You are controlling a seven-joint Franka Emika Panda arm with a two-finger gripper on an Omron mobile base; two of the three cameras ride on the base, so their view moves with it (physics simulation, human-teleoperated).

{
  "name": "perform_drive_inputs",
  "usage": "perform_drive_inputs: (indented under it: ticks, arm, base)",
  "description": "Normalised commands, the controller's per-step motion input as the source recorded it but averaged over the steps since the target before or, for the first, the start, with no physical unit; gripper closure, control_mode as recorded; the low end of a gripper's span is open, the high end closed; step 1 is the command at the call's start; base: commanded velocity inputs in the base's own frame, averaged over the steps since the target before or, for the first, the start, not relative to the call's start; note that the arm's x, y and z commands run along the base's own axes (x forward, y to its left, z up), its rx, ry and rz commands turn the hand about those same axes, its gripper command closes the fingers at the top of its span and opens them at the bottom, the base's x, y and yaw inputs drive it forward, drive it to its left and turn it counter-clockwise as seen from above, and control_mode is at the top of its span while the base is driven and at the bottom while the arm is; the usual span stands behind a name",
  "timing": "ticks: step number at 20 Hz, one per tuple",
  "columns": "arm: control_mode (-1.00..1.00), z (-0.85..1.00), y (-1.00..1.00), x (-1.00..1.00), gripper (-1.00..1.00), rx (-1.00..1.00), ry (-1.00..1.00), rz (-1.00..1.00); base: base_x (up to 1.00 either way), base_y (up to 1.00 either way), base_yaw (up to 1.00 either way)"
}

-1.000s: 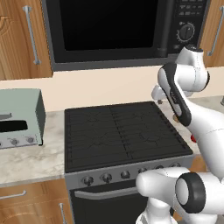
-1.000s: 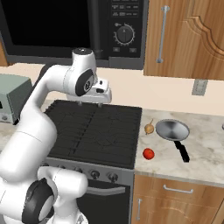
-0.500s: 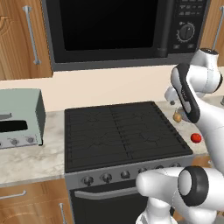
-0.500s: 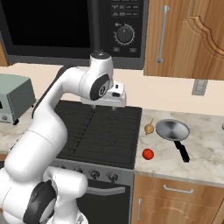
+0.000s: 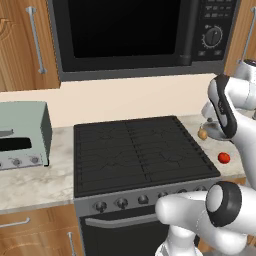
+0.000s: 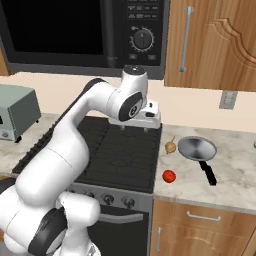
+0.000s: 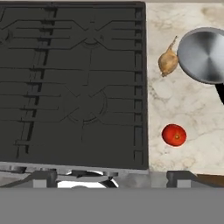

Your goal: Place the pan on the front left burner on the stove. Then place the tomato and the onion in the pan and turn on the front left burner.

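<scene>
Right base view: the pan (image 6: 197, 148) sits on the counter (image 6: 235, 175) right of the stove (image 6: 117, 155), beside the onion (image 6: 171, 146). Gripper (image 6: 134, 128), wide open and empty, hangs above the stove. Stiff metal, probably light; the handle (image 6: 207, 171) looks the best hold.

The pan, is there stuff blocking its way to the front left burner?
Nothing visible. The shallow round silver-grey metal pan sits on the marble counter right of the black stove; the front left burner's grate is bare.
</scene>
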Motion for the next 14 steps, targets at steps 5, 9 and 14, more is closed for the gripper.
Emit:
perform_drive_inputs:
  ticks: [5,9,14]
  arm:
    - [-1.00,-0.15,-0.50,0.00,-1.00,0.00,0.00,-0.03]
    - [-1.00,-0.16,-0.50,0.00,-1.00,0.00,0.00,-0.02]
    - [-1.00,-0.19,-0.49,0.00,-1.00,0.00,0.00,-0.01]
  base:
    - [0.00,0.00,0.00]
    - [0.00,0.00,0.00]
    - [0.00,0.00,0.00]
